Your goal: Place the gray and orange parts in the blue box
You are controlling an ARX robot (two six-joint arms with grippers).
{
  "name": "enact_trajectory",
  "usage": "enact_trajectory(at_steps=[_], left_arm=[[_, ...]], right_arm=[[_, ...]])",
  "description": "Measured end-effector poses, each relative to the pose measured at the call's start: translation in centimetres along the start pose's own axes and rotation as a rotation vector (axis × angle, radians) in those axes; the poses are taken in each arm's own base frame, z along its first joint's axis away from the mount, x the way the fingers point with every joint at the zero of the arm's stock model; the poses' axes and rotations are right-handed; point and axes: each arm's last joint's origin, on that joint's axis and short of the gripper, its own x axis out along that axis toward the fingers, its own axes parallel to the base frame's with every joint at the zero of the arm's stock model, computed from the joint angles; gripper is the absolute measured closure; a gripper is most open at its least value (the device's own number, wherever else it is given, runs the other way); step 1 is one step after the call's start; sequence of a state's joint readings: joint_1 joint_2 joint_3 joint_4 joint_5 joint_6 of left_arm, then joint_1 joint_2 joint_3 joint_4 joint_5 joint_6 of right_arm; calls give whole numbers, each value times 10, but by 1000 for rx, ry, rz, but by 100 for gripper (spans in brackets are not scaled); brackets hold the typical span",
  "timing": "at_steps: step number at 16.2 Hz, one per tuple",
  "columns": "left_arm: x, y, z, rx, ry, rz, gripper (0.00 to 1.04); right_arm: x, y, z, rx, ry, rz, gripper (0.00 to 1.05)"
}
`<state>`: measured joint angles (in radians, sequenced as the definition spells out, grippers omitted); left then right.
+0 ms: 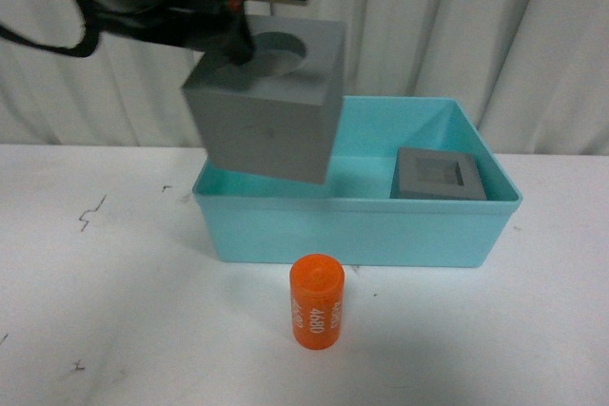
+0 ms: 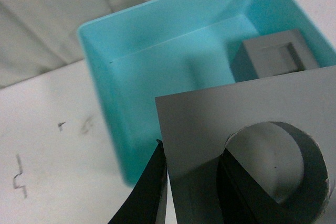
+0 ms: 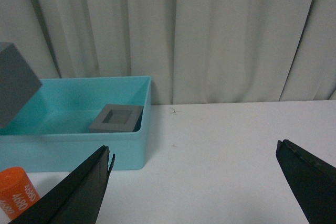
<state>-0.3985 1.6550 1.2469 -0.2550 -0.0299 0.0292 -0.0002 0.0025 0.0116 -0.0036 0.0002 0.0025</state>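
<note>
Left gripper (image 2: 195, 184): clamped on the gray cube with the round recess (image 1: 271, 125). One finger (image 2: 149, 187) sits against the cube's outer side, and the other is down inside the recess, so the cube wall is pinched between them.

The cube is off the table and tilted, with its recess facing up. In the front view it hangs over the left part of the blue box (image 1: 352, 230), its lower edge overlapping the box rim. I cannot tell whether it touches the box.

Right gripper (image 3: 194, 149): fingers (image 3: 79, 192) spread wide with nothing between them, over bare table beside the box.

Blue box: on the white table (image 1: 114, 311), open side up, long side toward the robot. Inside it is the gray cube with the square recess (image 1: 440, 176), flat on the box floor in the right part near the right wall, recess up. The left part of the box floor is bare.

Orange cylinder (image 1: 316, 301): upright on the table, outside the box and just in front of the middle of its front wall, not touching it. White digits run sideways along its side. It also shows at the edge of the right wrist view.

A few small dark marks (image 1: 92, 213) are on the table to the left of the box. A pale curtain (image 1: 428, 16) hangs behind the table.
</note>
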Motion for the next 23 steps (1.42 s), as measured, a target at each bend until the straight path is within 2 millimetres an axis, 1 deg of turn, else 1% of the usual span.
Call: enact_trajectory(at_steps=[2,3,5,6,8,9,10,11,13,14,16,19,23], left_arm=[[25,-22,13,12,28,-32,83],[39,-28,16,10,48,-34,83],[62,-34,24,-24,64,-28,83],[73,-37,32,-48,67,-19,83],[83,-41,49,-54,54,6,83],[88,-41,54,-53,59,27,84],[94,-41,55,-51,73,42,84],[100,-39,52,-50,90,54,84],[111,-27,44,-64,124,83,84],[115,-16,42,-82,130,116,84],[117,-3,40,-107,126,138,84],[122,3,26,-112,170,143,84],[125,12,17,-122,188,157,84]], right_arm=[[0,0,0,0,0,0,6],[0,0,0,0,0,0,6],[0,0,0,0,0,0,6],[0,0,0,0,0,0,6],[0,0,0,0,0,0,6],[0,0,0,0,0,0,6],[0,0,0,0,0,0,6],[0,0,0,0,0,0,6],[0,0,0,0,0,0,6],[0,0,0,0,0,0,6],[0,0,0,0,0,0,6],[0,0,0,0,0,0,6],[0,0,0,0,0,0,6]])
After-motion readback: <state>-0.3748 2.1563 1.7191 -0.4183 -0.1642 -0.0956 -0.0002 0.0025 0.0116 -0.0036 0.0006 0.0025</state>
